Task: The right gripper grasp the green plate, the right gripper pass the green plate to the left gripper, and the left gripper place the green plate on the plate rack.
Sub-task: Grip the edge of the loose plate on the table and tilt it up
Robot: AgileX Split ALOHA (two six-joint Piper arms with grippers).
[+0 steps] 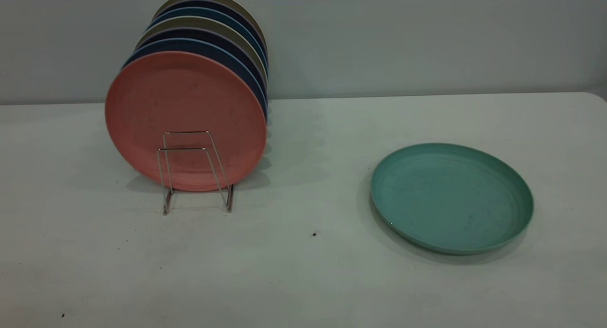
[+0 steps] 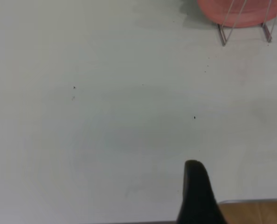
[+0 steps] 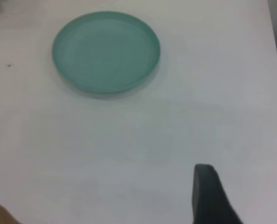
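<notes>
The green plate (image 1: 450, 197) lies flat on the white table at the right, rim up. It also shows in the right wrist view (image 3: 106, 51), well ahead of my right gripper (image 3: 245, 171), which is open and empty with one black finger (image 3: 207, 191) in full sight. The plate rack (image 1: 182, 149) stands at the left; its two front wire loops are free. My left gripper (image 2: 241, 169) is open and empty over bare table, with one finger (image 2: 197, 191) showing. The rack's feet (image 2: 221, 36) lie far ahead of it. Neither gripper shows in the exterior view.
A salmon-pink plate (image 1: 185, 119) stands upright in the rack, with several blue and olive plates (image 1: 208, 43) behind it. The table (image 1: 303, 271) ends near the left gripper at a wooden strip (image 2: 255, 212). Its side edge shows in the right wrist view (image 3: 274, 56).
</notes>
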